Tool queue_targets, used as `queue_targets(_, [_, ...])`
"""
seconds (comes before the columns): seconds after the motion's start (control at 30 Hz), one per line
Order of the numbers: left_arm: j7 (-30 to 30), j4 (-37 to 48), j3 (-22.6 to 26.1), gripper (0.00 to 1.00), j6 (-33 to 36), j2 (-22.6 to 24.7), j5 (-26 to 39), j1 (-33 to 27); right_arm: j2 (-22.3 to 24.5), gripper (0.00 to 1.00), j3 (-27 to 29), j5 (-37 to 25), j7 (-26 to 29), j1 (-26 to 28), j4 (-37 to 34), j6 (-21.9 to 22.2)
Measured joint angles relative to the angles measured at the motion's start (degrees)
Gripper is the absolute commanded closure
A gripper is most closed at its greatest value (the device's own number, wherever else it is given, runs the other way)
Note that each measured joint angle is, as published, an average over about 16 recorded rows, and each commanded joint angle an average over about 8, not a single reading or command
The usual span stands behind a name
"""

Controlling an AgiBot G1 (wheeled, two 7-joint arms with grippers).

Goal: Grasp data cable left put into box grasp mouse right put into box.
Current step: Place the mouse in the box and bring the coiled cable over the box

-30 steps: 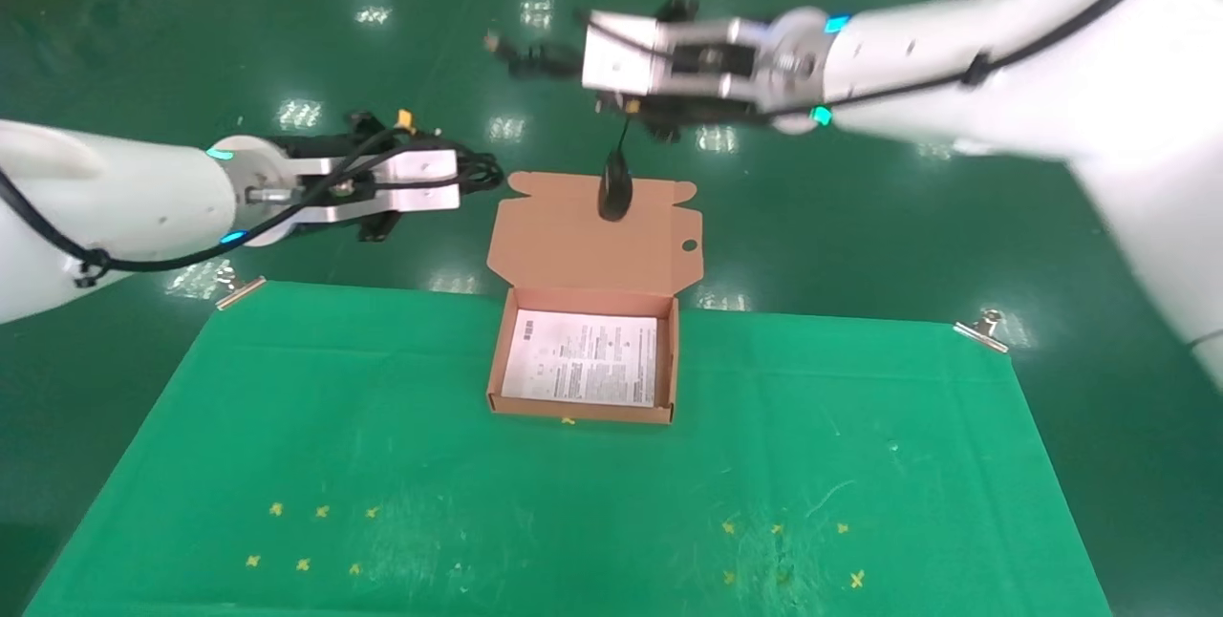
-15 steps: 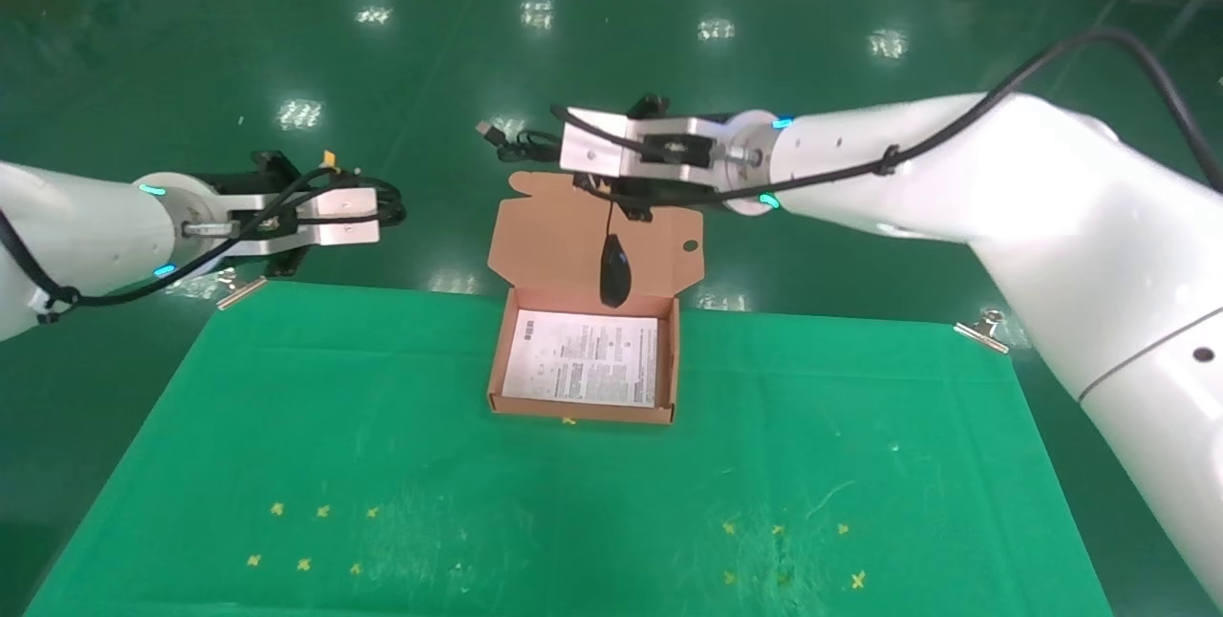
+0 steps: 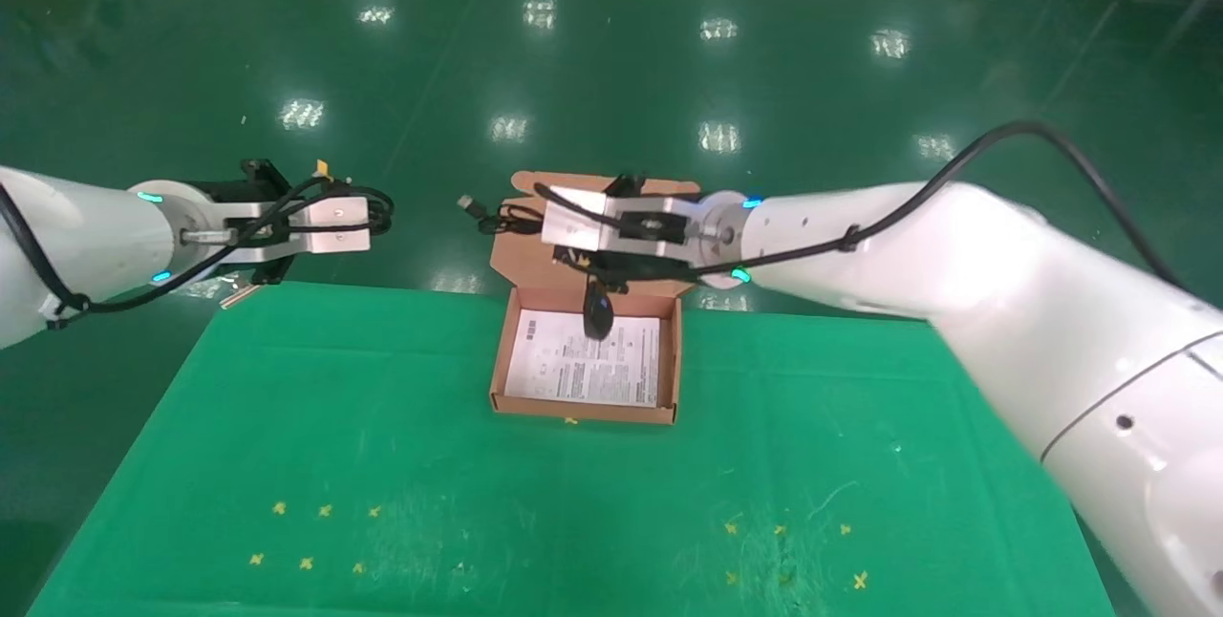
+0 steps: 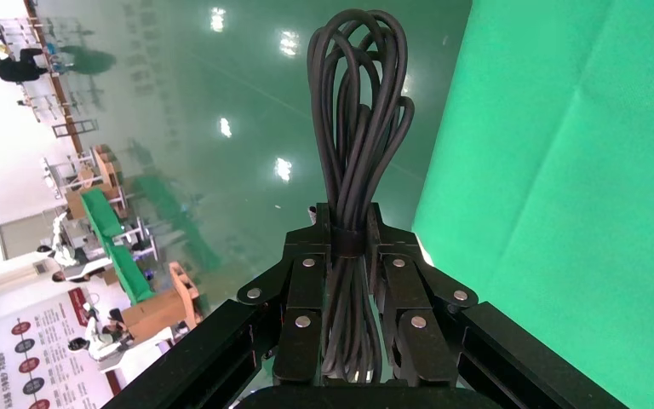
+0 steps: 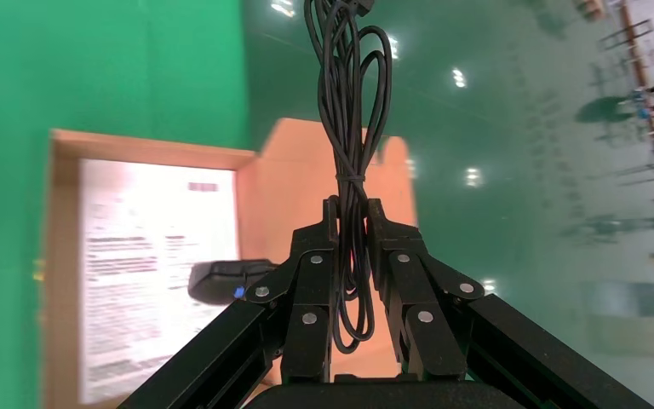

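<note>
here, the right tool (image 3: 521, 217) is closed on the bundled cord (image 5: 347, 128) of the mouse (image 3: 598, 314), gripping it at its tie; the cord's usb plug (image 3: 467, 203) sticks out past the tool's tip. the mouse hangs from the cord below the tool, over the far part of the box (image 3: 585, 406), above the white printed sheet (image 3: 585, 369); whether it touches the sheet cannot be told. in the right wrist view the mouse (image 5: 230, 280) shows dark against the sheet, beside the fingers (image 5: 306, 281). the box stands open near the middle of the tabletop's far edge, its lid (image 3: 521, 254) folded back beyond that edge. the left tool (image 3: 378, 213) is held off the tabletop's far left corner, over the floor, clamped on the data cable (image 4: 358, 128) at its band, the coil's loops reaching out past the fingertips. the tabletop (image 3: 382, 426) is covered with green cloth.
</note>
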Motion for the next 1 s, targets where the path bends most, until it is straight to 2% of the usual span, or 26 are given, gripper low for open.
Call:
queue_targets(0.4, [-0.07, -0.08, 0.0, 1.0, 0.04, -0.01, 0.05, 0.02, -0.09, 1.0, -6.59, 9.42, 0.55, -2.25, -2.51, 3.07])
queue_targets(1.0, [-0.07, -0.08, 0.01, 1.0, 0.04, -0.01, 0.05, 0.02, -0.17, 1.0, -12.75, 17.86, 0.92, -3.99, -8.04, 3.47])
